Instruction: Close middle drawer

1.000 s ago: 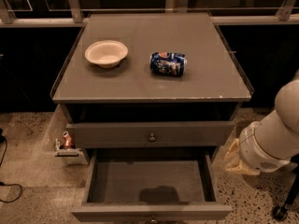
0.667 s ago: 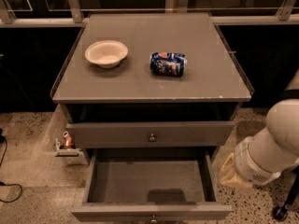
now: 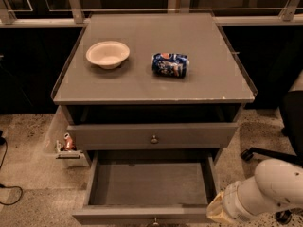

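pincer (image 3: 216, 213): lower R, at end of white arm (image 3: 270, 188), just beside R front corner of mid drawer (image 3: 118, 215); width & contact: can't tell.
task item: mid drawer pulled well out under top drawer (image 3: 113, 137); its knob (image 3: 154, 220) at btm edge.
edges: chair base (image 3: 265, 152) near arm, R side.
tabletop (image 3: 213, 79): bowl (image 3: 108, 54) L, can (image 3: 170, 64) centre, apart.

Office-like: wheeled chair base (image 3: 266, 153)
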### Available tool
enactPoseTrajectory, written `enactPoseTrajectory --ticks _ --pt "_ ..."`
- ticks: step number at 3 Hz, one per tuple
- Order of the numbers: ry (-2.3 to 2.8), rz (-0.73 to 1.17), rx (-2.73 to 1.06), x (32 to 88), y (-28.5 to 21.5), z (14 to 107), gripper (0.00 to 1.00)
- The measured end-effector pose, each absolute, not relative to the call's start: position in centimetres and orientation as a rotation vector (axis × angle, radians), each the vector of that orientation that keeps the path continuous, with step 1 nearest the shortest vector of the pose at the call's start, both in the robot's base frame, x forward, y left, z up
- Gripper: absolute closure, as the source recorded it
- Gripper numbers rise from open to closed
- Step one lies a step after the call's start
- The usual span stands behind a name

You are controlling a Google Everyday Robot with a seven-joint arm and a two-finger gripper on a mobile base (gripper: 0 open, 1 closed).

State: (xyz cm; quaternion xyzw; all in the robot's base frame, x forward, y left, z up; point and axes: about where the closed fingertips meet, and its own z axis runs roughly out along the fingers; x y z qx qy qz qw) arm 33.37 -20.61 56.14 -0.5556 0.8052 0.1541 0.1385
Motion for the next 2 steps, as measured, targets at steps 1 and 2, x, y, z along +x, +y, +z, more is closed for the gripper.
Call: enactPoseTrajectory --ticks 1,2 --pt "2.286 0.545 -1.532 33.4 -20.3 51.2 1.0" --pt "2.289 0.587 -1.534 32.8 -19.8 50.0 1.0"
